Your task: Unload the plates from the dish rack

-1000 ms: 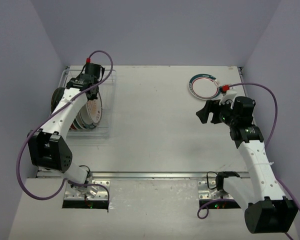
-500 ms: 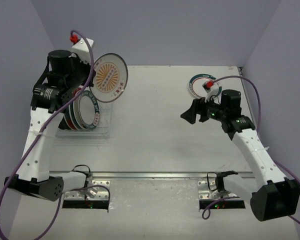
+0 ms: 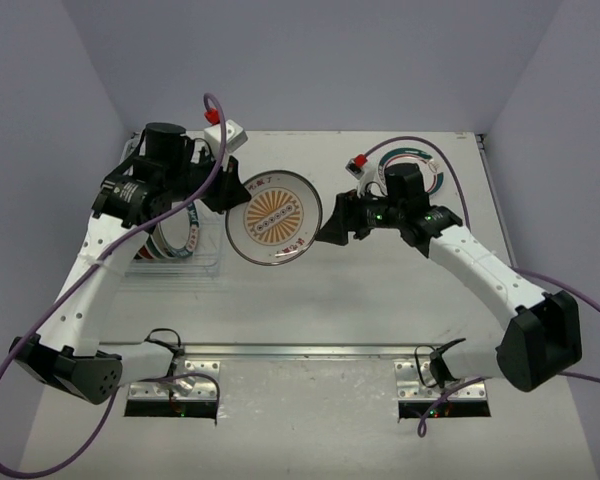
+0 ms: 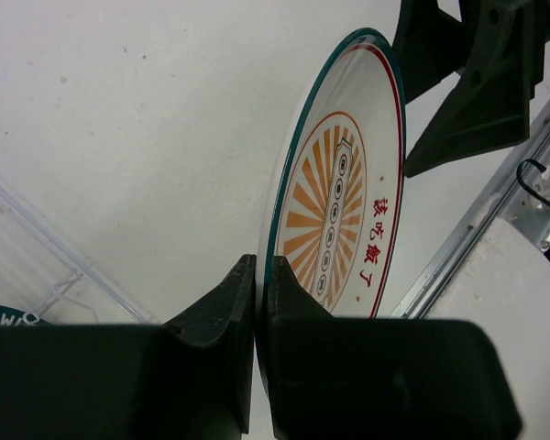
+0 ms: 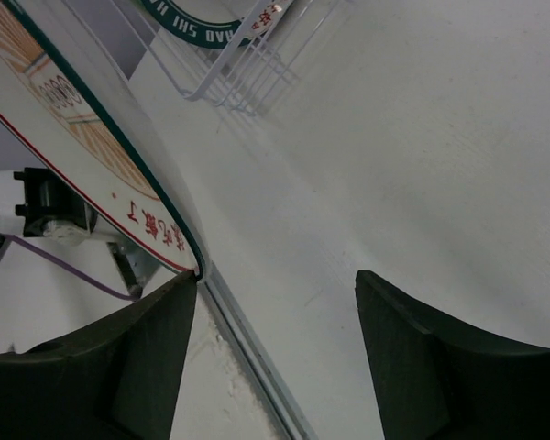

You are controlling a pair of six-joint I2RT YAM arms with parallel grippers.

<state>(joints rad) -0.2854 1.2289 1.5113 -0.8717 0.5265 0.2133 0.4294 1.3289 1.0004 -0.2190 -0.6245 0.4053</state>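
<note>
My left gripper (image 3: pixel 230 196) is shut on the rim of the small white plate with the orange sunburst (image 3: pixel 276 217) and holds it on edge above the table's middle. In the left wrist view the jaws (image 4: pixel 261 275) pinch that plate (image 4: pixel 339 211). My right gripper (image 3: pixel 332 228) is open at the plate's right edge. In the right wrist view (image 5: pixel 275 298) its left finger (image 5: pixel 156 330) sits beside the rim (image 5: pixel 92 147), with no grip. The wire dish rack (image 3: pixel 205 262) at the left still holds plates (image 3: pixel 175 235). A green-rimmed plate (image 3: pixel 420 158) lies flat at the back right.
The rack's wire corner (image 5: pixel 243 78) and a teal-rimmed plate in it (image 5: pixel 197 23) show in the right wrist view. A metal rail (image 3: pixel 310 350) runs along the table's near edge. Purple cables (image 3: pixel 215 105) loop from both arms. Walls close in on three sides.
My left arm has lifted the sunburst plate out of the rack and carried it right to the table's middle. My right arm has swung left, open, up to the plate's edge.
</note>
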